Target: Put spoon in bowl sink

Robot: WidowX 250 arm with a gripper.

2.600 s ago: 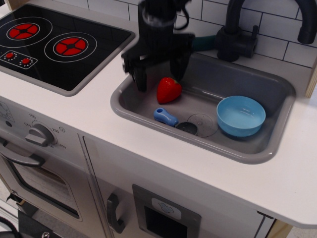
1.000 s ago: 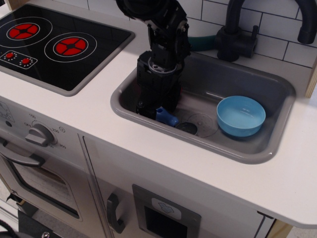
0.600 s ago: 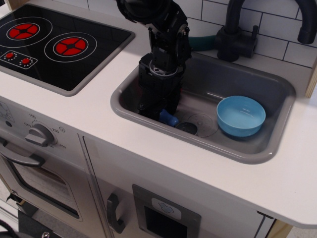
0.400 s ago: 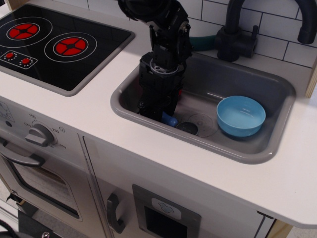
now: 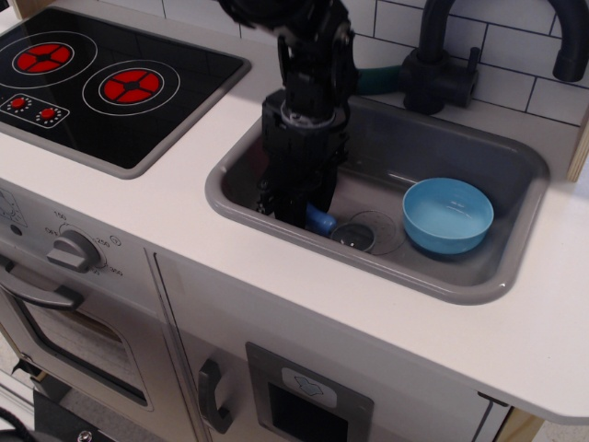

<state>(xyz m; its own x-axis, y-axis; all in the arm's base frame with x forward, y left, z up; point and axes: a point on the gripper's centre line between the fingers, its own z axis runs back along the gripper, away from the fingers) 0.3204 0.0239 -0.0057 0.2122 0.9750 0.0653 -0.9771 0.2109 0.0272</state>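
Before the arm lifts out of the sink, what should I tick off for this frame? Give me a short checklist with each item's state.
1. Gripper down at the spoon's handle: ok, it sits low in the sink over the handle.
2. Grip closed on the spoon: cannot tell, the arm's body hides the jaws; only the blue handle end and the dark scoop show.
3. Bowl upright and empty: ok.
4. Path from spoon to bowl clear: ok, only the drain mark lies between.
5. Faucet clear of the lift: ok, it stands behind the basin.
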